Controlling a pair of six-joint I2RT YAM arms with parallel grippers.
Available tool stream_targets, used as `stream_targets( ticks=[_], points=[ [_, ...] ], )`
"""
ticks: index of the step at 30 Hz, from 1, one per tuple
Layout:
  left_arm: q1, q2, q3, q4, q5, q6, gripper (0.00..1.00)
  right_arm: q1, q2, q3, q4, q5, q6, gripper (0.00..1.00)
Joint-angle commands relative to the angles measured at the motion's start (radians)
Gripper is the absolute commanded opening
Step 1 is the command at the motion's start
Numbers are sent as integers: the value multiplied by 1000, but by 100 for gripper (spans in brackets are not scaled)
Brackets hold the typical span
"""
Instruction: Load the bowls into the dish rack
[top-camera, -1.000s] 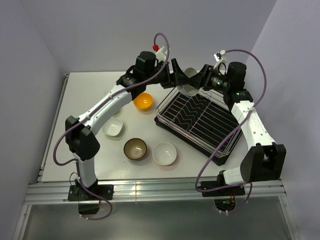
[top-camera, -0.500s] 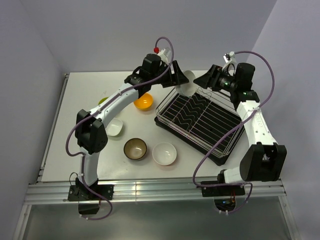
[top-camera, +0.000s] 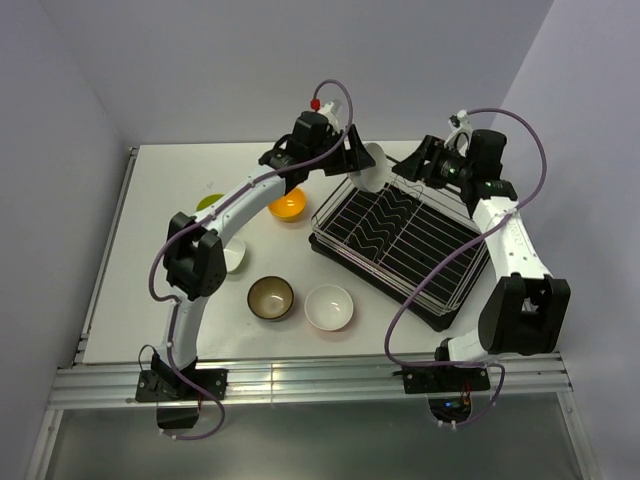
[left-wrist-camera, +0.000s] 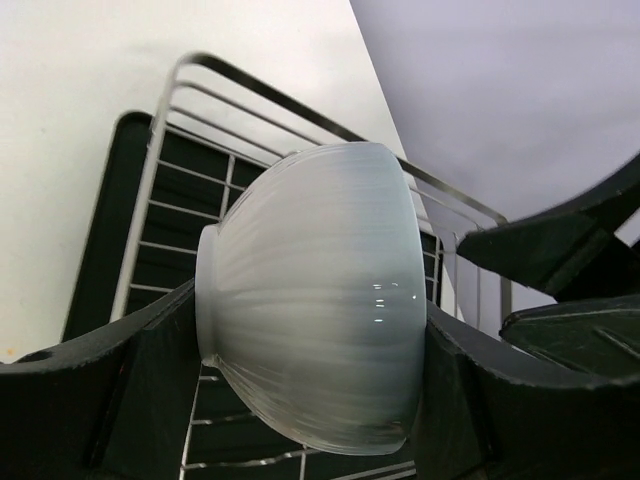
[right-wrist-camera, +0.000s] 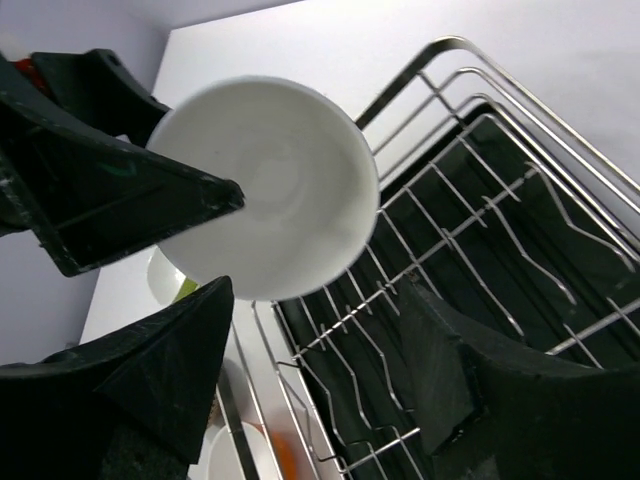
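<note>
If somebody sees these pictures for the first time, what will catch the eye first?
The left gripper holds a white bowl on its side over the far left corner of the empty rack. The open right gripper faces it closely. An orange bowl and a brown bowl lie on the table left of the rack.

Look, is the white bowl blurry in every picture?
No: in the left wrist view the white bowl looks smeared and streaky, with tiny bright glints; in the right wrist view its inside is sharper but a dull greyish white; in the top view it is small, evenly lit, with soft shadows.
</note>
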Motion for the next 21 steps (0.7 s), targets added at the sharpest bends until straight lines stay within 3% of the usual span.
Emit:
stream_targets(
  ticks=[1,6,21],
  points=[
    [-4,6,89,78,-53,46,0,-21,-3,4,-17,54,-24,73],
    [-23,40,124,59,-154,122,0,-48,7,-4,-34,67,-24,64],
    [-139,57,109,116,-455,437,0,-97,24,-30,-50,48,-47,62]
  ],
)
